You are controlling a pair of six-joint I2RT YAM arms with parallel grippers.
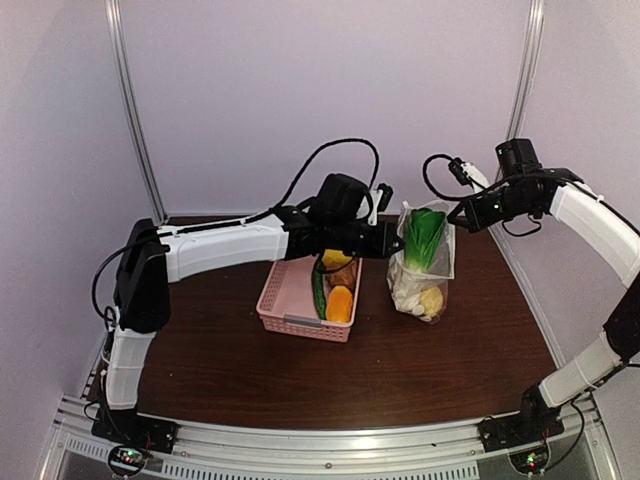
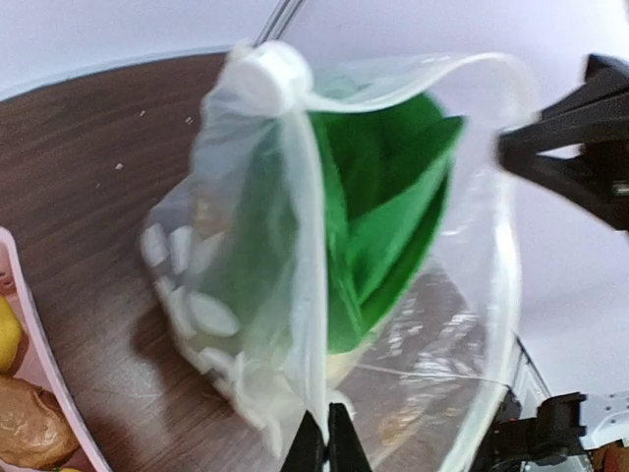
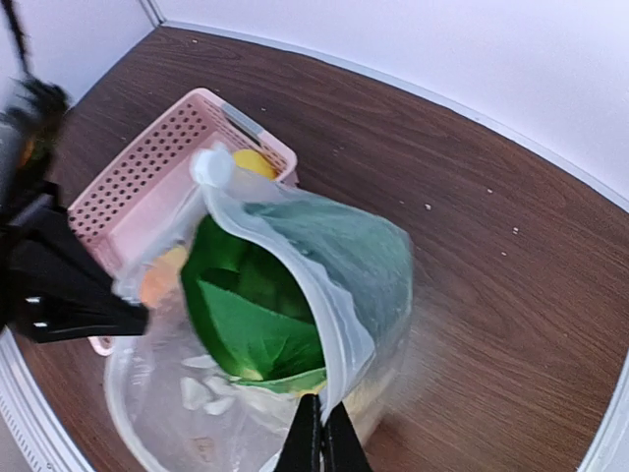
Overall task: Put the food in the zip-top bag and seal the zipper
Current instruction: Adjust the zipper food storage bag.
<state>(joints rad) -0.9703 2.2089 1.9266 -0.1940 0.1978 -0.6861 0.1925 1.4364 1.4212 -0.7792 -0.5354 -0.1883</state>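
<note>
A: Two pincers on one bag! The left pincer (image 1: 397,243) reaches in over the pink basket (image 1: 290,305), its fingers pressed together on the basket-side edge of the zip-top bag (image 1: 425,265).

B: The left wrist view backs that up: the fingertips meet with the clear plastic rim pinched between them. What about the other side?

A: The right pincer (image 1: 458,214) is clamped on the opposite edge of the mouth, fingers together on the plastic there too. The bag stands upright on the dark wooden counter (image 1: 450,360), just right of the basket, strung between both arms.

B: The mouth is gaping wide, with the zipper (image 2: 510,256) unsealed and bowed out in a big loop. Inside, the green leafy vegetable (image 1: 425,238) stands tall, its leaves up at the opening.

A: Below it, down at the bottom of the bag, sits a yellow piece (image 1: 432,300) among the white printed dots.

B: Over in the basket there's a lemon (image 1: 337,258) at the far end. A brown round one (image 2: 29,428) sits next to it, with an orange piece (image 1: 340,304) nearer to us. The long green cucumber (image 1: 319,290) lies along their left side.

A: From the right wrist view, the basket sits just behind the bag, and the lemon peeks over the bag's rim.
</note>
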